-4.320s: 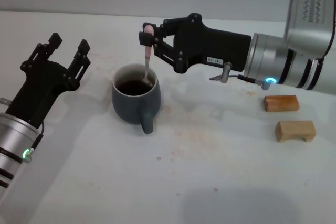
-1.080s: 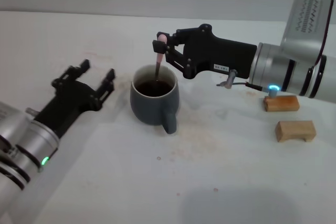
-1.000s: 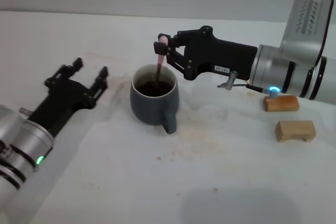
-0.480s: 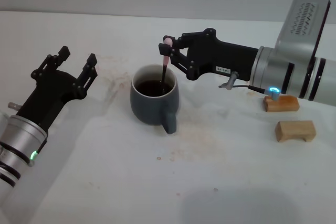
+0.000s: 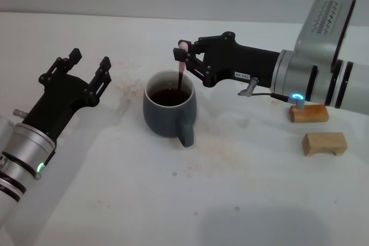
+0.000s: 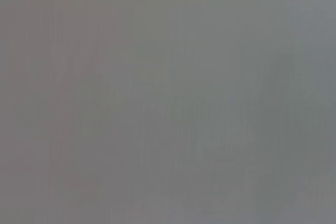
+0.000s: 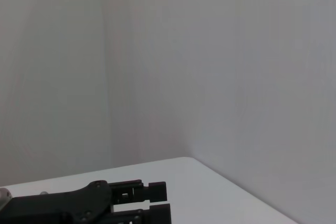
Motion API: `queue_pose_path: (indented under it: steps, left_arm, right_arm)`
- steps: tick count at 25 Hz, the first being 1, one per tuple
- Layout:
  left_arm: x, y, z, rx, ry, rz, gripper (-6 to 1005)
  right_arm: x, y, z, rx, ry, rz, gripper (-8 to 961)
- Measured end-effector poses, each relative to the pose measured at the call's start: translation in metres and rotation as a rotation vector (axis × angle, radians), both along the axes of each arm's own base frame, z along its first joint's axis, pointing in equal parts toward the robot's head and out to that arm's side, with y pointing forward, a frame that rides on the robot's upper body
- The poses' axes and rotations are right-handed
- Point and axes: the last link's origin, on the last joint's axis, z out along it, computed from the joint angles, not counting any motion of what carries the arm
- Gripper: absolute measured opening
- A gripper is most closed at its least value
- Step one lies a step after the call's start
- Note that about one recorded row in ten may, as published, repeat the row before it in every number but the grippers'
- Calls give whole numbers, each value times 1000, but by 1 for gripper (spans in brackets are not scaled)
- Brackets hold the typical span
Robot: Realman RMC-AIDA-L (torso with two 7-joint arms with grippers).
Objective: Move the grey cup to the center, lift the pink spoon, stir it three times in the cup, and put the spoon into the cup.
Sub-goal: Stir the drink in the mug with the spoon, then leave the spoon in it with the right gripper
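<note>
Spoon work: my right pincer (image 5: 183, 57) clamped the pink spoon (image 5: 181, 72), dipping into the grey cup (image 5: 169, 111) mid-counter; left pincer (image 5: 87, 65) hung apart beside it.

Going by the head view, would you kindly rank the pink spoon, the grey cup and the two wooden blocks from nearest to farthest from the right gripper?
1. Pink spoon, held in the right gripper.
2. Grey cup, just below it.
3. Upper wooden block, to the robot's right.
4. Lower wooden block, nearer the robot.
</note>
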Motion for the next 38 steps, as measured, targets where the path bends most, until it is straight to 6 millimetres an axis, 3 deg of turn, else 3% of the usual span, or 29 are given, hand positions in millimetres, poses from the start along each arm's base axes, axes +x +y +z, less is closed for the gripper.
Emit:
queue_pose_path:
  steps: [23,38]
  left_arm:
    - [-1,3,-1,-10,8,11,646]
    - [1,9,-4,-29,28,14,645]
  right_arm:
    - [-17,-2,-9,-93,-32,49,110]
    - [7,-11,1,-66,2,-12,110]
